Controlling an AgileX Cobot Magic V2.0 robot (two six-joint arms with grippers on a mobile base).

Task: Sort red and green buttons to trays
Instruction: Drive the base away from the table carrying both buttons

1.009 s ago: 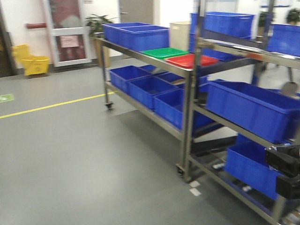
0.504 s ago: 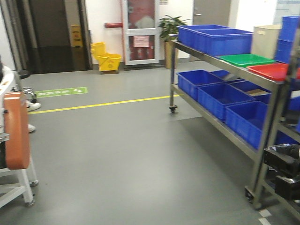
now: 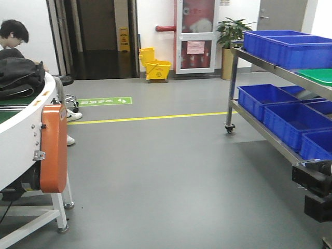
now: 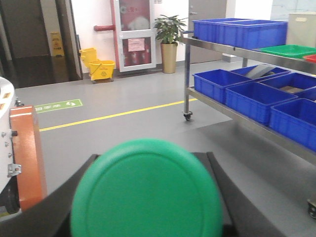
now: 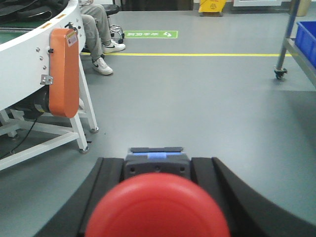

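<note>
In the left wrist view a green button (image 4: 146, 192) with a round domed cap fills the bottom, and my left gripper (image 4: 148, 163) is shut on it, black fingers (image 4: 219, 177) on either side. My right gripper (image 5: 157, 163) is shut on a red button (image 5: 157, 210), whose dark body shows beyond the cap. The green tray (image 4: 289, 50) lies on the top shelf of a metal rack, with a sliver of the red tray (image 4: 312, 58) beside it at the frame's edge. In the front view only a corner of the green tray (image 3: 319, 76) shows.
The wheeled rack (image 3: 231, 104) on the right holds blue crates (image 3: 290, 46) above and below. A white conveyor with an orange guard (image 3: 54, 148) stands at left, and a seated person (image 3: 13, 36) is behind it. A black part of my right arm (image 3: 316, 192) sits low right. Grey floor lies between.
The front view has swung left. The rack slid to the right edge and the red tray left the frame, while the conveyor and the seated person came in at left.
</note>
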